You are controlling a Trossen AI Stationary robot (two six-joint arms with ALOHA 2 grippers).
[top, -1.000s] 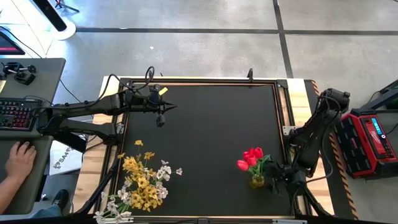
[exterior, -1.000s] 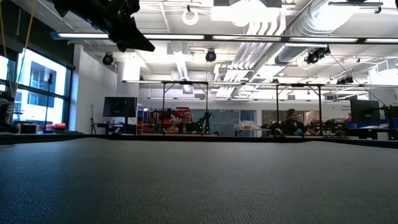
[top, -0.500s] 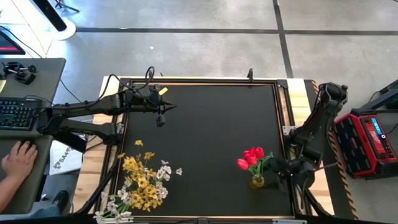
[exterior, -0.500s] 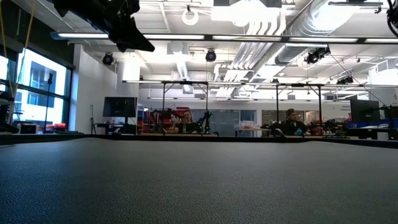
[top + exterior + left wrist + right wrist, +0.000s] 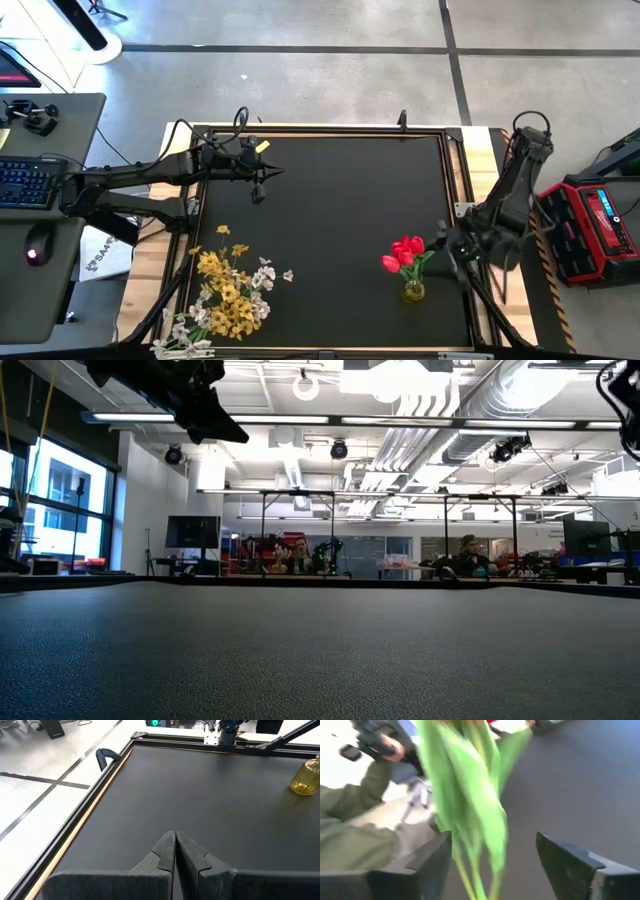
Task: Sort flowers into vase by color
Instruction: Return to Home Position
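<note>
The right hand point(image 5: 492, 837) is spread wide and empty just beside the tulips point(image 5: 404, 250) in their vase point(image 5: 413, 291), apparently done placing; the left hand point(image 5: 174, 837), pinched narrow, idles over the worktop point(image 5: 340, 200), yellow and white flowers point(image 5: 228, 290) near it

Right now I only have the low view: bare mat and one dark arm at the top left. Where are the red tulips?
Observer: The red tulips stand in a yellow vase toward the mat's lower right in the high view.
Operator: Is the right hand near them?
Observer: Yes. The right hand is open, just beside their green stems.
Operator: And that arm I see, what about its hand?
Observer: The left hand is shut, holding nothing.
</note>
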